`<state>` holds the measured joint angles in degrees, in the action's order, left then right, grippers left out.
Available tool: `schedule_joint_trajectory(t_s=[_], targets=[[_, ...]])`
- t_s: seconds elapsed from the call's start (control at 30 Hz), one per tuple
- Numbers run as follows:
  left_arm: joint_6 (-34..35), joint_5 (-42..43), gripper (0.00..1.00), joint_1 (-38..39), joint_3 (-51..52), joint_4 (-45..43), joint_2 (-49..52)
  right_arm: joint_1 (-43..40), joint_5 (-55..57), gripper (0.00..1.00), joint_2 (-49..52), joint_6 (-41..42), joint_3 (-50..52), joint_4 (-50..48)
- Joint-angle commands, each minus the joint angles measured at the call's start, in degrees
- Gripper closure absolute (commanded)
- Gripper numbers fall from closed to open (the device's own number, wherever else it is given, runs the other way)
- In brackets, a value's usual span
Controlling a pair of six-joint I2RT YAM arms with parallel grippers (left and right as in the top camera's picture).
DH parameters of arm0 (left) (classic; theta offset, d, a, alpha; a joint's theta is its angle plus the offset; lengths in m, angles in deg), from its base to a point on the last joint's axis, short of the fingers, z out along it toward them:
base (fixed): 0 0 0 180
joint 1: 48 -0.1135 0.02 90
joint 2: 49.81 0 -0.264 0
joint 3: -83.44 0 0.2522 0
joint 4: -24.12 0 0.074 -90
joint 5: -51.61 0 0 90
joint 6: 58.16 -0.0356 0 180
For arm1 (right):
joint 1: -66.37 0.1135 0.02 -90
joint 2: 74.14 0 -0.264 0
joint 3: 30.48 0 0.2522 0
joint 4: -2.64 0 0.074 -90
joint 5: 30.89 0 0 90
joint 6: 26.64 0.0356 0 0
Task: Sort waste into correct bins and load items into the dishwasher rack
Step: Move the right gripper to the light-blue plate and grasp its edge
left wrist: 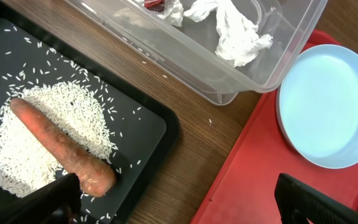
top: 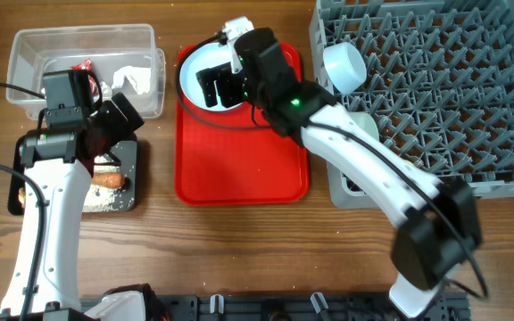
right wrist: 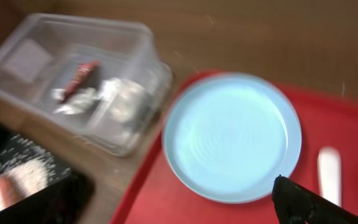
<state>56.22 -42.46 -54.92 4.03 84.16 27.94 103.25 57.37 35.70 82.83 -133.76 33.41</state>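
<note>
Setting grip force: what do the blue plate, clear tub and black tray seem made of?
Blue plate: probably plastic or melamine; uniform colour, soft satin sheen.
Clear tub: glossy transparent plastic; tissue shows through its walls.
Black tray: likely matte plastic; dull, rounded rim.

Tub [top: 34,45] at ten o'clock holds a wrapper [top: 83,66] and tissue [top: 136,78]. At nine, the left gripper [top: 119,123] hangs over the black tray [top: 130,183], which holds the carrot [top: 108,180] and rice [top: 105,198]. The red tray [top: 239,169] at twelve carries the plate [top: 193,71], with the right gripper [top: 219,87] above it. The rack [top: 453,89] fills two o'clock, with a bowl [top: 344,66] at its left edge.
</note>
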Motion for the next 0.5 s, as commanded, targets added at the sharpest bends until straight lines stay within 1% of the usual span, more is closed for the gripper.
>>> schedule_joint_trajectory(t_s=[0.0,0.03,0.13,0.2,0.3,0.37,0.4,0.43,0.47], targets=[[0.72,-0.72,0.0,-0.35,-1.16,-0.15,-1.03,-3.8,0.15,0.0,8.55,13.99,0.28,0.42],[0.72,-0.72,0.0,-0.35,-1.16,-0.15,-1.03,-4.52,-1.25,0.01,10.38,15.65,0.28,0.42],[0.74,-0.72,0.0,-0.35,-1.16,-0.15,-1.03,-5.29,-0.98,0.07,13.6,18.49,0.26,0.02],[0.72,-0.72,0.0,-0.35,-1.16,-0.15,-1.03,-5.25,0.85,0.17,14.53,20.26,0.26,-0.57],[0.74,-0.72,0.0,-0.35,-1.16,-0.17,-1.03,-5.25,2.32,0.34,16.35,22.86,0.28,-1.57],[0.72,-0.72,0.0,-0.35,-1.16,-0.15,-1.03,-5.25,2.21,0.43,17.27,24.22,0.26,-2.19],[0.72,-0.72,0.0,-0.35,-1.16,-0.15,-1.03,-5.25,2.21,0.53,17.68,25.05,0.28,-2.51],[0.72,-0.72,0.0,-0.35,-1.16,-0.15,-1.03,-5.25,2.25,0.6,17.94,25.73,0.28,-2.71],[0.72,-0.72,0.0,-0.35,-1.16,-0.15,-1.03,-5.22,2.25,0.63,18.36,25.77,0.28,-2.86]])
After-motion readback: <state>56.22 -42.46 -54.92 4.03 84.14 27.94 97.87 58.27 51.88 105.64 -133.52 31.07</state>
